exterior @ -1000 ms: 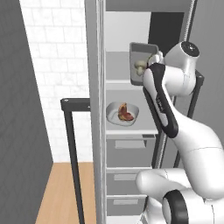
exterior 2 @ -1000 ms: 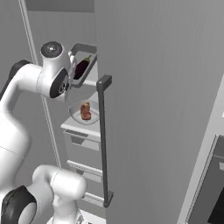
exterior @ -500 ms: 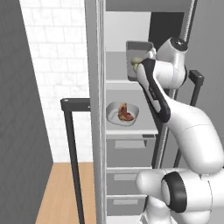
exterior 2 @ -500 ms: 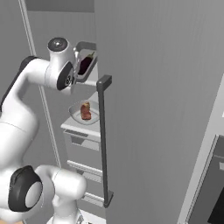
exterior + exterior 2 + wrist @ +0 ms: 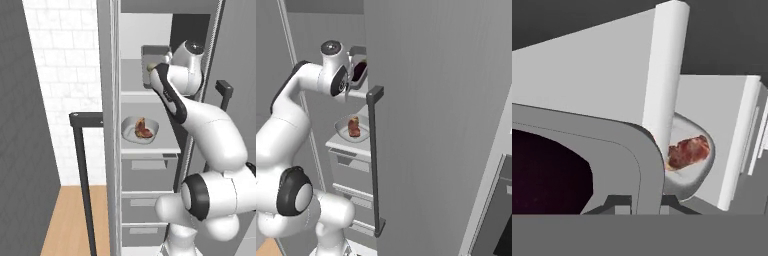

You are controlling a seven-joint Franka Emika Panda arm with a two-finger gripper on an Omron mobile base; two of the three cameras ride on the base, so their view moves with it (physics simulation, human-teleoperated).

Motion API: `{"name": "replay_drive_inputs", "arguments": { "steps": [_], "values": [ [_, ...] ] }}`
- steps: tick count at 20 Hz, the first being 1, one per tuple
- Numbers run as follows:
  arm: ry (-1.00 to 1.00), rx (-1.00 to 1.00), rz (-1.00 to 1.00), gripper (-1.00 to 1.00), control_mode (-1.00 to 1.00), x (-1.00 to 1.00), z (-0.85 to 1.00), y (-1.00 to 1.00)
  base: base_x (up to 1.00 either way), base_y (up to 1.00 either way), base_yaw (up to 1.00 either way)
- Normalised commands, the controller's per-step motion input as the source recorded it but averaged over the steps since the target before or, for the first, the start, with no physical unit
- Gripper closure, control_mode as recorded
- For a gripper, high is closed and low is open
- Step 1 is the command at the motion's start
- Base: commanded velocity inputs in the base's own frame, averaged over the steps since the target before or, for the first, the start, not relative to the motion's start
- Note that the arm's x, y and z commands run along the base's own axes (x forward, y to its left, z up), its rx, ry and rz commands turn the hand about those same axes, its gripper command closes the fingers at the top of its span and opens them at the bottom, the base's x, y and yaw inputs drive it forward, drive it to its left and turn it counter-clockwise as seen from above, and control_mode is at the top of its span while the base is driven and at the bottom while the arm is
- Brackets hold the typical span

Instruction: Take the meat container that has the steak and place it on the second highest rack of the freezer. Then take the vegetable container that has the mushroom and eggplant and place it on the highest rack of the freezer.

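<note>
End effector (image 5: 640, 202) clamped on vegetable container (image 5: 155, 54)

A: How many containers are in view, and of what kinds?

B: Two. One light grey meat container (image 5: 140, 131), a rounded dish, and one dark grey vegetable container (image 5: 154, 52), a straight-walled tray.

A: How many pieces of food?

B: One steak (image 5: 143, 128) in the dish. In the tray, one pale mushroom (image 5: 150, 66) and one dark purple eggplant (image 5: 359, 70).

A: Shelves and drawers?

B: In the one freezer (image 5: 109, 150), two pale shelf boards can be counted, the highest rack (image 5: 131, 93) and one below it, then three grey drawer fronts (image 5: 147, 172) lower down.

A: Handles?

B: Two long dark bar handles (image 5: 374, 160), one on each door
</note>
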Motion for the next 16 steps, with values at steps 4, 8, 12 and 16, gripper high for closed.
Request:
{"name": "replay_drive_inputs", "arguments": {
  "steps": [4, 8, 12, 16],
  "values": [
    [0.01, 0.0, 0.0, 1.0, -1.0, 0.44, -0.25, -0.21, 0.0, 0.0, 0.0],
    [0.02, -0.05, 0.0, 1.0, -1.0, 0.49, -0.35, 0.0, 0.0, 0.0, 0.0],
    [0.01, -0.02, 0.0, 1.0, -1.0, 0.63, -0.21, 0.0, 0.0, 0.0, 0.0],
    [0.0, 0.0, 0.0, 1.0, -1.0, 0.64, -0.06, -0.09, 0.0, 0.0, 0.0]
  ]
}}
